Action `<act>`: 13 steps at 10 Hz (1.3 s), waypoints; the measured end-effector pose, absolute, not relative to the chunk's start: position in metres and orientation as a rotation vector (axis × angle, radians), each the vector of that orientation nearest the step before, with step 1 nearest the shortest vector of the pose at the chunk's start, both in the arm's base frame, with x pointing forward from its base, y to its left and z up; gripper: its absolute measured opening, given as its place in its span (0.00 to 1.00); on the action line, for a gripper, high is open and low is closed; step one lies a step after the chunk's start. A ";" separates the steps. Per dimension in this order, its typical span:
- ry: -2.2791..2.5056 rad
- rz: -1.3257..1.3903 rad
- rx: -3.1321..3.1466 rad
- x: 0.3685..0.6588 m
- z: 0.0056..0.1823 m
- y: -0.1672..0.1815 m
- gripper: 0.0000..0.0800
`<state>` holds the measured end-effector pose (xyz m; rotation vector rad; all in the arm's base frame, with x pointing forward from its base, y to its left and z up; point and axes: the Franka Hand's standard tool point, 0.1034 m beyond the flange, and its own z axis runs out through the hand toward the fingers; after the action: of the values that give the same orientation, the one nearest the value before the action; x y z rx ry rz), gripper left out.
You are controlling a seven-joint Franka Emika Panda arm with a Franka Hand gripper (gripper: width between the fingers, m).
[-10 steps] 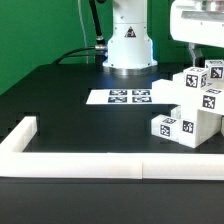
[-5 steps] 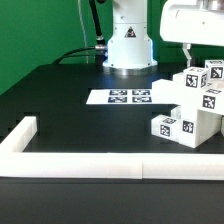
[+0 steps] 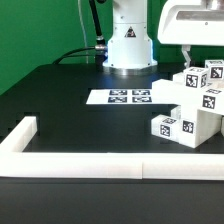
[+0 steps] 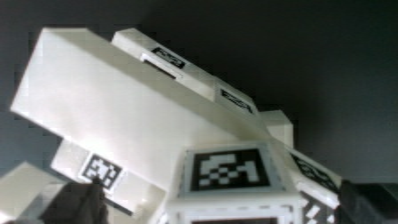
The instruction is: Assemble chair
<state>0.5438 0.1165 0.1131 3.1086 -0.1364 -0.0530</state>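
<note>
from the exterior view i see the arm's white wrist housing (image 3: pixel 190 22) up at the view's right edge, and it has turned in place over the last second, still above the chair parts (image 3: pixel 195 105). those parts are stacked in a tagged white cluster on the black worktop (image 3: pixel 70 110) at the view's right, near the marker board (image 3: pixel 122 97) and behind the long white border wall (image 3: pixel 100 165). nothing in the pile has shifted.

from the wrist view the chair parts (image 4: pixel 143 95) fill the picture, close below the camera. the jaws are spread wide and pinch nothing. i read this as turning the open jaws to grip a part, with the chair already largely assembled.
</note>
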 end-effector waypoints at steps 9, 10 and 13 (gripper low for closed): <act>-0.318 -0.050 3.097 0.544 0.113 0.117 0.36; -0.421 -0.048 3.083 0.544 0.113 0.117 0.36; -0.713 -0.044 3.027 0.544 0.113 0.117 0.36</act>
<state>0.5439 0.1174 0.1131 3.0275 -0.7133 -0.0442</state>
